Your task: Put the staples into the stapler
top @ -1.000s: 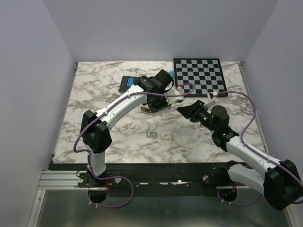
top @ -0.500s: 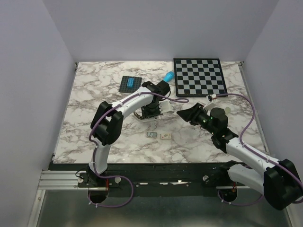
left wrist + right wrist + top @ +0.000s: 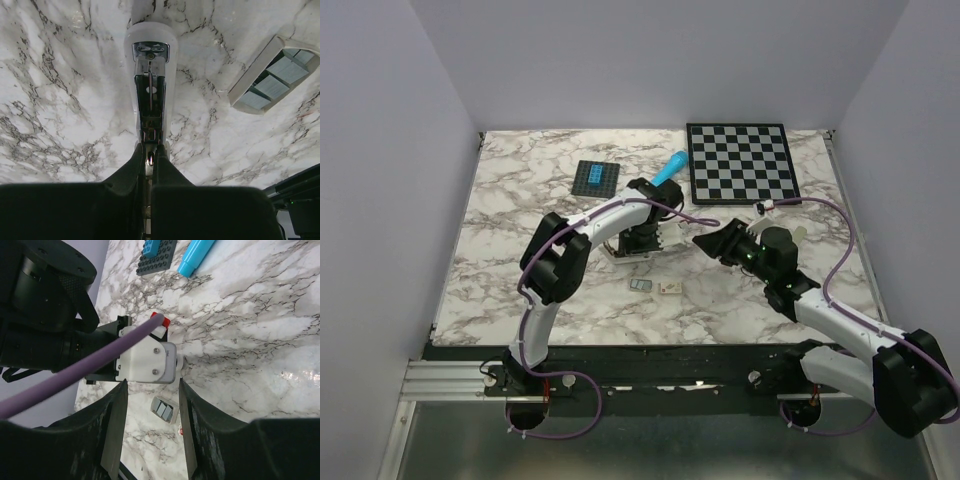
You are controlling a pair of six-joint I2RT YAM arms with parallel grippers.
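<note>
Marble-pattern tabletop (image 3: 520, 230) between pale lavender walls, both arms reaching into the middle.

Left arm: the elbow is raised over left-centre and the forearm runs out toward the far side. The wrist folds over so the left gripper (image 3: 151, 159) points down at the table. It is clenched on the near end of the small cream-white bar-shaped stapler (image 3: 150, 95), with one finger on each side of the shiny metal inner rail. The stapler runs straight away from the wrist camera along the marble. Its rail channel is exposed on top and its rounded white nose is at the far end. From above it is mostly hidden under the wrist.

The tiny silvery-grey flat rectangular staples (image 3: 640, 285) lie on the marble just on the near side of the left gripper, not touching the stapler. In the left wrist view they sit off to the stapler's right, inside a pale frame. A small whitish tile (image 3: 669, 288) lies just beside them.

Right arm: it stretches low from its base at near right toward centre. The right gripper (image 3: 704, 240) is aimed at the left wrist from its right side, close by but apart. Its fingers are spread with nothing between them. Its own camera looks through the gap at the left wrist's white housing and the staples. Can't tell its height off the table.

Far side: a black-and-white chequered board (image 3: 740, 160), a bright blue cylinder (image 3: 669, 167) near the board's left edge, and a dark plate with blue bricks (image 3: 596, 177) left of that. A purple cable (image 3: 840, 260) loops along the right arm.
</note>
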